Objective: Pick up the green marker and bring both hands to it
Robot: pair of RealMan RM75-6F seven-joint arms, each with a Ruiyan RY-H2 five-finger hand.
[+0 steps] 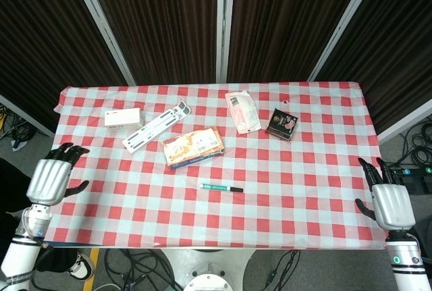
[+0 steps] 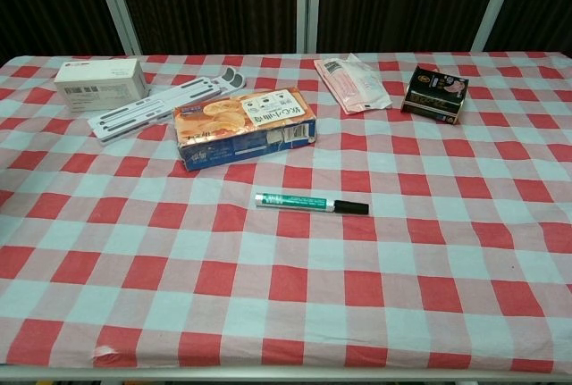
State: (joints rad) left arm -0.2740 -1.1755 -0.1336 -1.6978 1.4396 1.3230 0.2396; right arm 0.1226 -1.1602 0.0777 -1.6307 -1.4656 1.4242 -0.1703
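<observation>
The green marker (image 1: 221, 188) (image 2: 310, 203) lies flat on the checked tablecloth near the table's front middle, its black cap pointing right. My left hand (image 1: 51, 177) hovers over the table's left front edge, fingers spread and empty, far left of the marker. My right hand (image 1: 389, 200) stays off the table's right front corner, fingers apart, holding nothing. Neither hand shows in the chest view.
Just behind the marker lies an orange snack box (image 1: 192, 147) (image 2: 243, 127). Further back are a white box (image 1: 123, 117), a white flat stand (image 1: 157, 125), a pink packet (image 1: 242, 111) and a dark small box (image 1: 282, 123). The red-checked table (image 1: 304, 169) has bare cloth around the marker.
</observation>
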